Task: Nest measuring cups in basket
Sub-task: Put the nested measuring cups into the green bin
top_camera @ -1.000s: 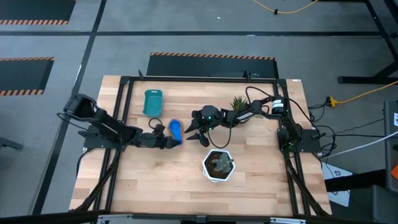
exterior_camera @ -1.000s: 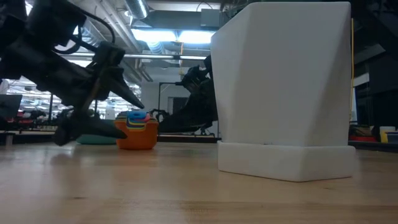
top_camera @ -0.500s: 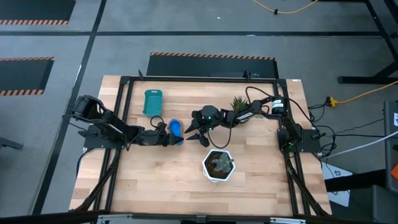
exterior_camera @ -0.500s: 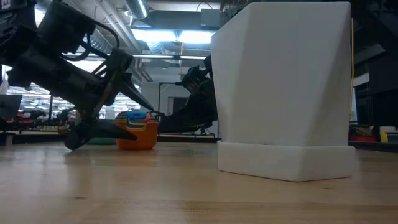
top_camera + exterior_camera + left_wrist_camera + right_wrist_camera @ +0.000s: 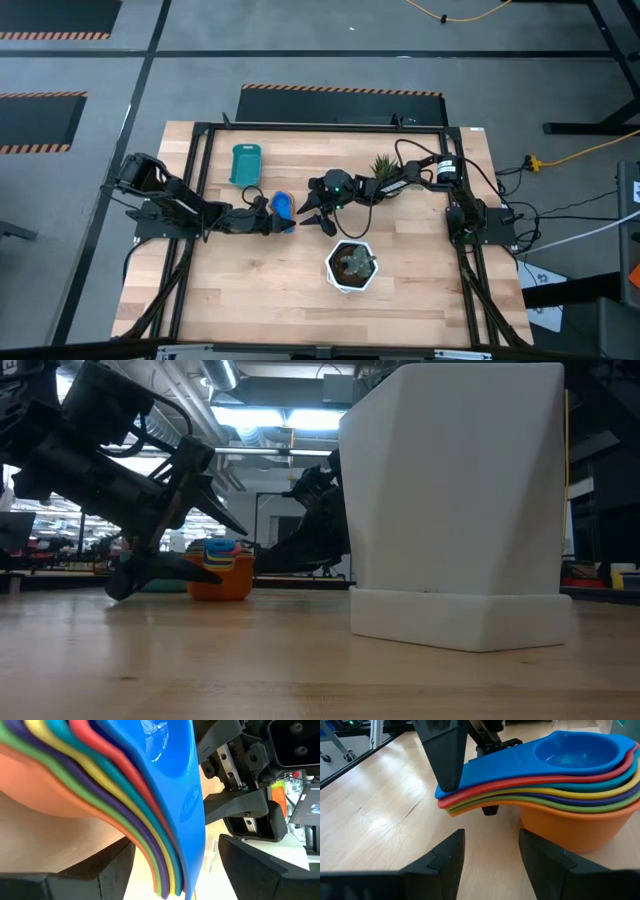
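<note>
Cup stack (image 5: 283,208) sitting on worktop (image 5: 300,290), just below-right of basket (image 5: 245,163). Handles are pointing toward left hand (image 5: 272,222), fingers spread, straddling them. Right hand (image 5: 318,212) waiting half-spread, opp. side; neither gripping.

Surface: light wooden-plank table (image 5: 250,290) with a black metal frame.
Centre: nested stack of plastic measuring cups (image 5: 283,210), orange outermost, blue on top.
Far left: teal rounded-rectangular plastic basket (image 5: 245,164).
Near side: white hexagonal plant pot (image 5: 351,266).
Far right: small spiky green plant (image 5: 383,164).

Overhead, table-level, two close wrist views
</note>
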Motion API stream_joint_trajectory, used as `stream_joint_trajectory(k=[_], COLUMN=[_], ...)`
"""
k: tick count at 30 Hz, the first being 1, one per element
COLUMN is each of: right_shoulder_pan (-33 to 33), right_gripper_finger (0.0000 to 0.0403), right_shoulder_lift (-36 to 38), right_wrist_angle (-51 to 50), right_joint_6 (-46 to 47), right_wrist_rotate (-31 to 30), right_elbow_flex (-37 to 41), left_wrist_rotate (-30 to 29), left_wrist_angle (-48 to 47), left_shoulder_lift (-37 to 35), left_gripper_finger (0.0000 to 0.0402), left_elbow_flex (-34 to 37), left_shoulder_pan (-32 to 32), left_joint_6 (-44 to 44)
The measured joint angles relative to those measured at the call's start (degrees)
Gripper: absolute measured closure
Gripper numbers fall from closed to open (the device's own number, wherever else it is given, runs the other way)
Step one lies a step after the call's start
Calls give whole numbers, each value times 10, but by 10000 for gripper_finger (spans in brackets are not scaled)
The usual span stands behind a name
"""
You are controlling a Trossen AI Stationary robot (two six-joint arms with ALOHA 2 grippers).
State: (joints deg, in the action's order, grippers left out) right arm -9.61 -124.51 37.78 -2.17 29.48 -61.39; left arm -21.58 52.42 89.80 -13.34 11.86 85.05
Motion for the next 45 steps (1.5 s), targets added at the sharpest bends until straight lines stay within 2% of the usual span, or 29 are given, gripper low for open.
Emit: stream_joint_trajectory(k=[15,33,45], right_shoulder_pan=[0,0,0], right_gripper_finger=[212,212,212], right_shoulder_lift=[0,0,0], right_wrist_angle=[0,0,0], right_joint_6=[0,0,0], right_wrist_rotate=[0,0,0], right_elbow_flex=[0,0,0], left_wrist_rotate=[-4,-4,-6], left_wrist_angle=[0,0,4], left_shoulder_lift=[0,0,0], left_gripper_finger=[131,223,307], left_elbow_flex=[0,0,1], left_shoulder_pan=[0,0,0], left_joint_6=[1,1,-2])
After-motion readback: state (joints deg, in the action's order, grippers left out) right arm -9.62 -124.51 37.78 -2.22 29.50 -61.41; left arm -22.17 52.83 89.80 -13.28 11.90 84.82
